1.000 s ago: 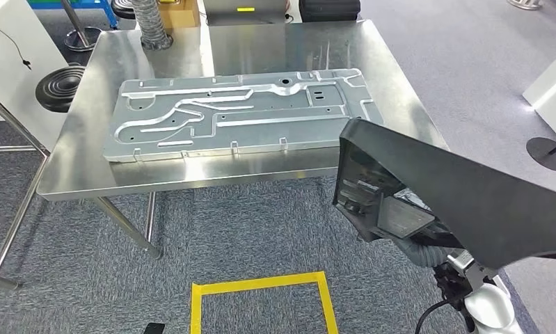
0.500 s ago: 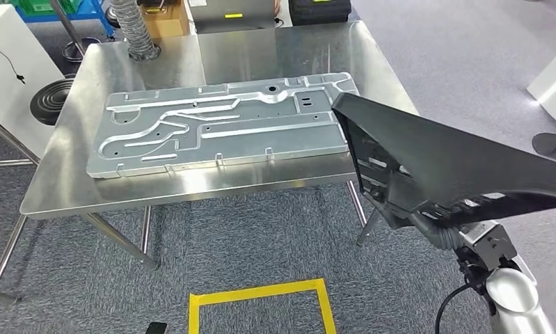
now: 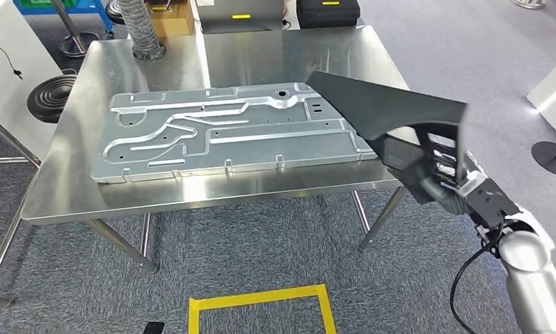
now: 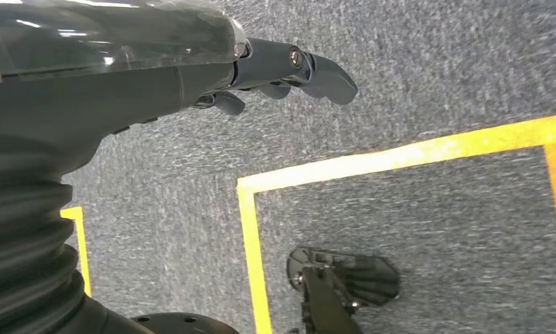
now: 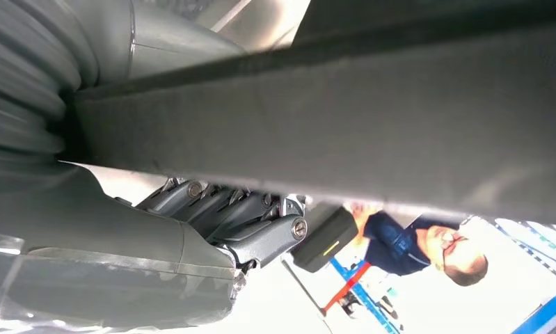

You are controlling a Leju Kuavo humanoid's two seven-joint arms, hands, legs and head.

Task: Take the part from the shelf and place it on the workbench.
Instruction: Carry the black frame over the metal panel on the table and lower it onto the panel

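Right hand [image 3: 438, 189] grips a flat, matte black angular part [image 3: 386, 111] over the shiny steel workbench [image 3: 156, 66]; left hand [image 4: 191, 76] hangs, fingers loosely apart.

You are looking past the left hand [image 4: 212, 66] at grey carpet [image 4: 428, 62]; the hand is holding nothing, its dark fingers [image 4: 323, 69] pointing out loosely over the floor, a little apart; yellow tape [image 4: 400, 156] is marking a square corner on the carpet beyond the fingers; a second strip of yellow tape [image 4: 76, 240] is showing beside the ribbed grey wrist cover [image 4: 24, 236].
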